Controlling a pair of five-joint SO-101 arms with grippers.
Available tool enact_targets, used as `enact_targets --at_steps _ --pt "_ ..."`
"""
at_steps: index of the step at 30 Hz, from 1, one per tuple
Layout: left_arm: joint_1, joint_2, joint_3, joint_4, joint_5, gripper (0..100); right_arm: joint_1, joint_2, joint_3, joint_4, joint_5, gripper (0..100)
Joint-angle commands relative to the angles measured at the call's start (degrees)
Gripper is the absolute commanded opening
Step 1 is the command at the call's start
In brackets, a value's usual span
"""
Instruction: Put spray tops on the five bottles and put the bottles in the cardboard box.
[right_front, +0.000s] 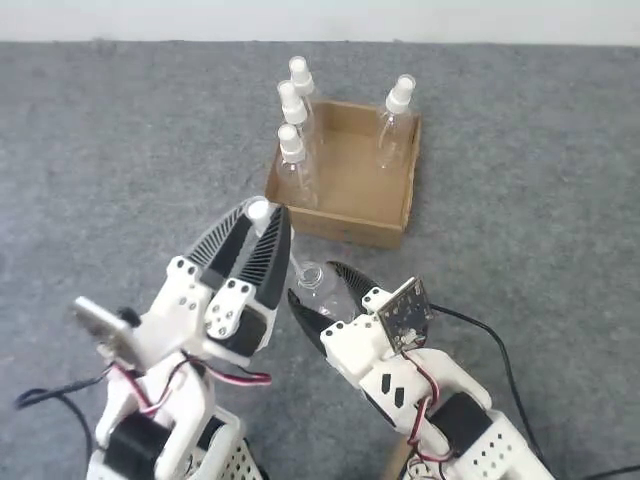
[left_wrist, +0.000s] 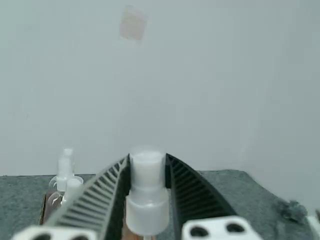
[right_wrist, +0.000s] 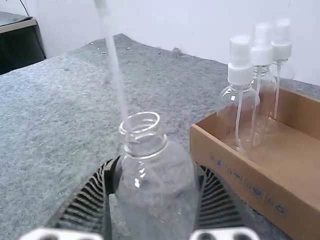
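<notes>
Left gripper (left_wrist: 146, 161) closed on the white plastic spray top (left_wrist: 146, 197), fingers pressed against both sides of the cap. Its thin clear dip tube (right_wrist: 116, 75) slants down to the mouth of the clear plastic bottle (right_wrist: 150, 190) — tip inside or not, cannot tell. Right gripper (right_wrist: 155, 172) clamps that uncapped bottle, neck up, just in front of the brown cardboard box (right_front: 350, 228). Four capped clear bottles (right_front: 297, 165) stand in the box — three along one side, one in a far corner. Grey felt table cover (right_front: 120, 150) beneath.
</notes>
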Motion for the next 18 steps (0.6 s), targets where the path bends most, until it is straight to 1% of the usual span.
enact_targets --at_steps 1,9,18 --pt "0.35 -0.79 0.4 0.62 -2.46 2 -0.4 -1.1 1.32 -1.27 0.79 2.7" --pt "0.53 -0.79 0.48 4.92 -2.99 2 -0.31 -1.1 1.32 -1.19 0.79 2.7" --pt "0.62 -0.79 1.45 5.1 -2.99 2 -0.31 -1.1 1.32 -1.1 0.79 2.7"
